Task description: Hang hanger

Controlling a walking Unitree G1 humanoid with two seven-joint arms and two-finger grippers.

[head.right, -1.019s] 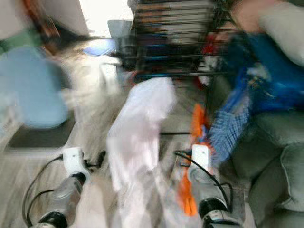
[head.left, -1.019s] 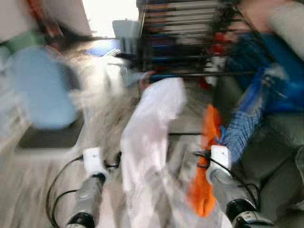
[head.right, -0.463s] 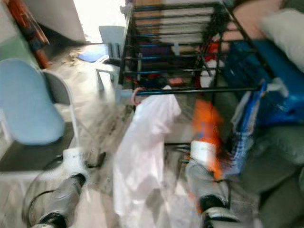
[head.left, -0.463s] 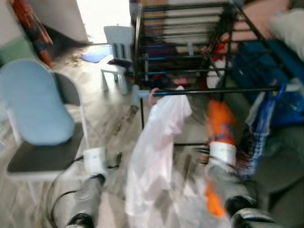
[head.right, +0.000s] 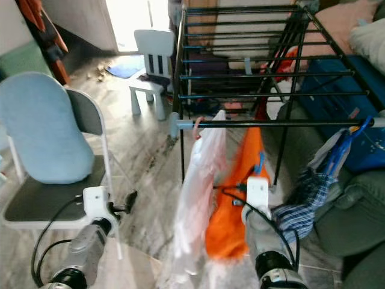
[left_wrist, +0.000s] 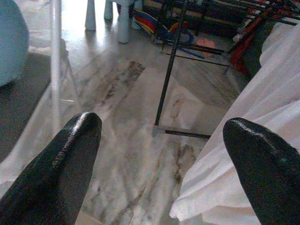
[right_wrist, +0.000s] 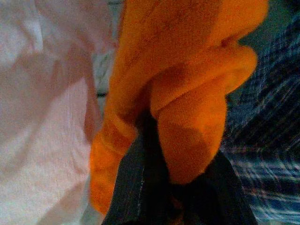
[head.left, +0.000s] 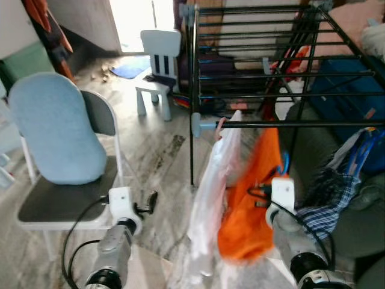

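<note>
A black drying rack (head.left: 283, 124) stands in front of me. From its front rail a white garment (head.left: 212, 180) hangs on a pink hanger (head.left: 219, 126). Beside it is an orange garment (head.left: 252, 198) with a bit of blue hanger (head.right: 260, 161) showing; its top reaches the rail, and I cannot tell if it hooks on. My right gripper (right_wrist: 152, 136) is shut on a fold of the orange cloth, its white wrist (head.left: 281, 194) just right of the garment. My left gripper (left_wrist: 159, 159) is open and empty, low to the left of the white garment.
A folding chair with a blue cushion (head.left: 54, 132) stands close on the left, with a small white child's chair (head.left: 157, 60) farther back. A plaid garment (head.left: 328, 201) on a blue hanger (head.left: 361, 150) hangs at the rail's right end, over a grey sofa (head.left: 361, 241).
The view has swung and sharpened. My right gripper has carried the orange garment along at about the same height. The left arm stays low.
</note>
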